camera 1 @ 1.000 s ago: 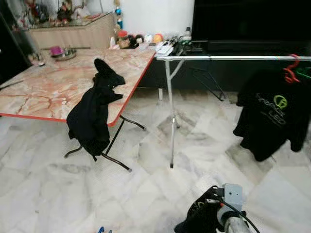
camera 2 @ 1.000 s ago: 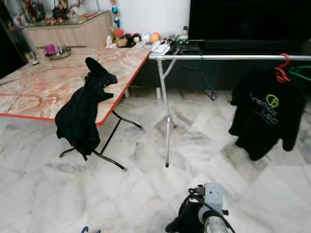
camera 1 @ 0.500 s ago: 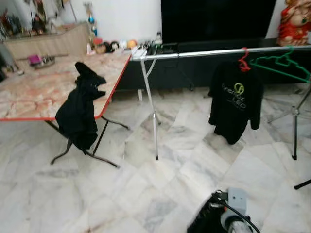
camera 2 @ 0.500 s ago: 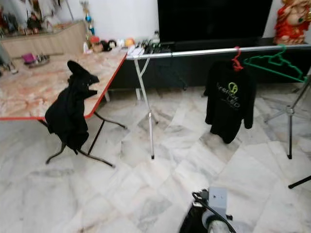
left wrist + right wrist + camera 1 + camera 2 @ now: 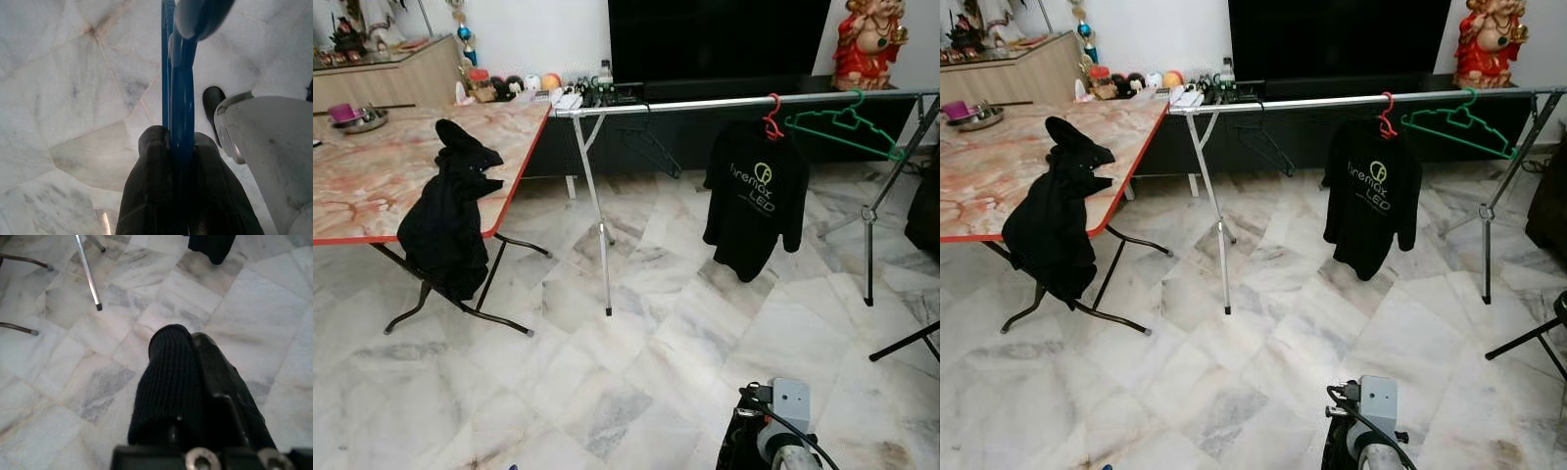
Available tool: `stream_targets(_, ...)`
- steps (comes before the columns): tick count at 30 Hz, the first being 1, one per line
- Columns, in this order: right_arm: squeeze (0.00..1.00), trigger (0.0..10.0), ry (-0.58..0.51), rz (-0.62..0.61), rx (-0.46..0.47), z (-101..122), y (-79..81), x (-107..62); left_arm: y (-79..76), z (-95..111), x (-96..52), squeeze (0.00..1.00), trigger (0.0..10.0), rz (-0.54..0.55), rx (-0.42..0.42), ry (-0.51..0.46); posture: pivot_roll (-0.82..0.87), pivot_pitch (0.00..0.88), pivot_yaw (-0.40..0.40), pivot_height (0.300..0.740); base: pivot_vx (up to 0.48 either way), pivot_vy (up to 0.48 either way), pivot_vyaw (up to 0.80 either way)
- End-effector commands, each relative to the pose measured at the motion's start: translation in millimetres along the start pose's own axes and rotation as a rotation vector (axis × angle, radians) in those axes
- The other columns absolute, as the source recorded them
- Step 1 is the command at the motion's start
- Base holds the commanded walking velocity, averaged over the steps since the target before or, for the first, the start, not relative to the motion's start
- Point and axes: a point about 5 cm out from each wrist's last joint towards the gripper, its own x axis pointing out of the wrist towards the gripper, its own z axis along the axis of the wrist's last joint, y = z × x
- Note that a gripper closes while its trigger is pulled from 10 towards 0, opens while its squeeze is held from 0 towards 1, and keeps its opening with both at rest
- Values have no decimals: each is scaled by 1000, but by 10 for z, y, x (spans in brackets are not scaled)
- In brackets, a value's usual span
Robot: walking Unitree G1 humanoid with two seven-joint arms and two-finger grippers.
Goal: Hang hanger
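In the left wrist view my left gripper (image 5: 182,144) is shut on a blue hanger (image 5: 180,83), which runs up between its two black fingers above the floor. My right gripper (image 5: 188,345) hangs low over the floor with its fingers closed on a black ribbed cloth; the right arm (image 5: 773,436) shows at the bottom edge of the eye views. Ahead stands a silver clothes rail (image 5: 705,102). On it hang a black T-shirt (image 5: 752,196) on a red hanger (image 5: 771,119) and a bare green hanger (image 5: 847,127).
A marble-patterned folding table (image 5: 382,166) stands at the left with a black garment (image 5: 445,220) draped over its red edge. The rail's legs (image 5: 592,215) and a tripod stand (image 5: 871,235) rise from the marble floor. A dark TV cabinet (image 5: 705,39) lines the back wall.
The camera has swung to the right: the table has slid left in the picture and the rail, black T-shirt and green hanger have come into fuller view. The right arm stays low.
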Motion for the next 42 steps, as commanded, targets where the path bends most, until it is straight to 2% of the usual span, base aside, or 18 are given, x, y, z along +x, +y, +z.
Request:
stream_targets(1,0,10000,-31,14,-2,69,38,27,73,-11,-9,0,10000,20,-8,-13,2,0,44,740,0,0,0)
stream_targets(7,0,10000,-31,13,-2,71,36,28,172,128,-5,0,10000,86,-17,-88,0,0,42,740,0,0,0)
stream_targets(9,0,10000,-33,12,-1,74,33,29,204,229,-6,0,10000,110,-40,-147,0,1,42,740,0,0,0)
stream_targets(14,0,10000,-35,9,-1,82,28,31,245,496,-18,0,10000,160,-8,-284,1,10,41,740,0,0,0)
stream_targets(17,0,10000,-39,9,-1,88,27,33,234,609,-24,0,10000,150,10,-334,2,11,41,740,0,0,0)
stream_targets(19,0,10000,-48,8,-1,112,19,41,199,771,-36,0,10000,112,42,-405,2,14,41,740,0,0,0)
stream_targets(21,0,10000,-61,5,0,143,10,51,176,959,-62,0,10000,69,16,-486,4,18,40,740,0,0,0)
stream_targets(22,0,10000,-61,5,0,143,10,51,176,959,-62,0,10000,69,16,-486,4,18,40,740,0,0,0)
stream_targets(24,0,10000,-83,4,0,200,3,70,152,1136,-96,0,10000,33,43,-557,7,19,39,740,0,0,0)
stream_targets(26,0,10000,-110,0,1,274,-10,94,117,1273,-130,0,10000,-8,87,-614,9,19,40,740,0,0,0)
stream_targets(27,0,10000,-143,-9,3,365,-34,122,72,1366,-155,0,10000,-53,138,-648,10,19,41,740,0,0,0)
stream_targets(32,0,10000,-206,-14,-3,549,-71,171,10,1516,-195,0,10000,-132,158,-693,4,20,40,740,0,0,0)
stream_targets(34,0,10000,-298,-18,-16,804,-115,217,-85,1729,-265,0,10000,-240,303,-732,9,19,36,740,0,0,0)
stream_targets(37,0,10000,-325,-15,-21,879,-122,228,-114,1771,-281,0,10000,-269,355,-732,9,19,36,740,0,0,0)
stream_targets(38,0,10000,-350,-5,-40,957,-113,241,-156,1810,-294,0,10000,-308,409,-725,1,19,39,740,0,0,0)
stream_targets(39,0,10000,-350,-5,-40,957,-113,241,-156,1810,-294,0,10000,-308,409,-725,1,19,39,740,0,0,0)
stream_targets(40,0,10000,-362,13,-74,1009,-85,254,-187,1826,-297,0,10000,-338,475,-704,-1,20,41,740,0,0,0)
stream_targets(42,0,10000,-362,31,-118,1040,-50,266,-212,1836,-301,0,10000,-365,547,-684,-2,21,43,740,0,0,0)
